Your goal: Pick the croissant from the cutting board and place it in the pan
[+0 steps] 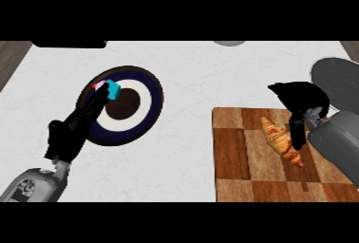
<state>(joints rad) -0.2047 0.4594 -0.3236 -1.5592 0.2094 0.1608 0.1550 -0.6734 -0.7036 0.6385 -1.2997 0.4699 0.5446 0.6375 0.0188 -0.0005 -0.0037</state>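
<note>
A golden croissant (281, 140) lies at an angle on the wooden cutting board (242, 171) at the lower right. My right hand (300, 96) hovers over the board's far right corner, just beyond the croissant. One dark finger (299, 135) reaches down along the croissant's right side, and nothing is grasped. A grey round pan (338, 81) sits at the right edge, behind that hand. My left hand (73, 130) rests open at the left, with its fingers stretched over a dark plate (144, 102).
The dark plate has a white ring and a brown centre. A small cyan and pink object (110, 89) shows at the left fingertips. A grey round object (230, 42) peeks in at the counter's far edge. White counter lies between plate and board.
</note>
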